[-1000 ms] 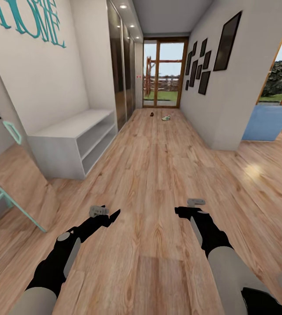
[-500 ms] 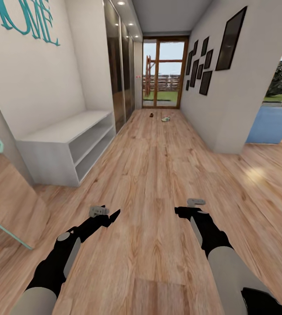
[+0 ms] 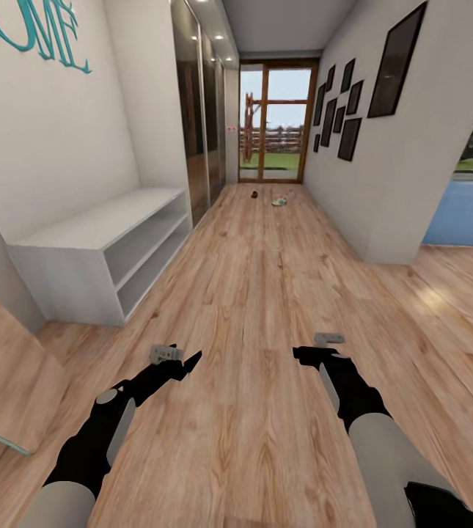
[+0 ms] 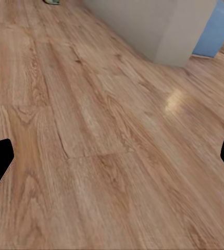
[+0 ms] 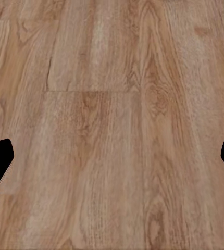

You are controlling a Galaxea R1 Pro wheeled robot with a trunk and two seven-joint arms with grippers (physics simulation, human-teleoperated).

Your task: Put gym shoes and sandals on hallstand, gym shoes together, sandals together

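The shoes are way down the far end of the corridor, near the glass door: a small pale shape that looks like one gym shoe [image 3: 279, 200], and a darker brown blob just to its left that's probably a sandal [image 3: 254, 194]. Both are too tiny to say much more, and I can't make out the other two. They sit on the corridor floor [image 3: 265, 293], not on the rack.

Compared with a second ago the whole view has slid: the hallstand [image 3: 104, 253] now sits lower and further left in the head view, the teal wall lettering [image 3: 34, 29] is cut off more, and the teal chair is nearly gone from the left edge. That's the camera travelling, not the furniture. The arms look the same relative to the body.

Both pincers hang low over bare planks, well apart from the shoes, which lie far ahead and roughly between the two arms' lines. The left gripper [image 3: 181, 359] is spread, with its finger tips at opposite edges of the left wrist view and only floor between them. The right gripper [image 3: 317, 348] is spread the same way, nothing in it.

The mirrored wardrobe [image 3: 196, 117] runs beyond the hallstand, and dark picture frames [image 3: 346, 103] hang on the right wall.
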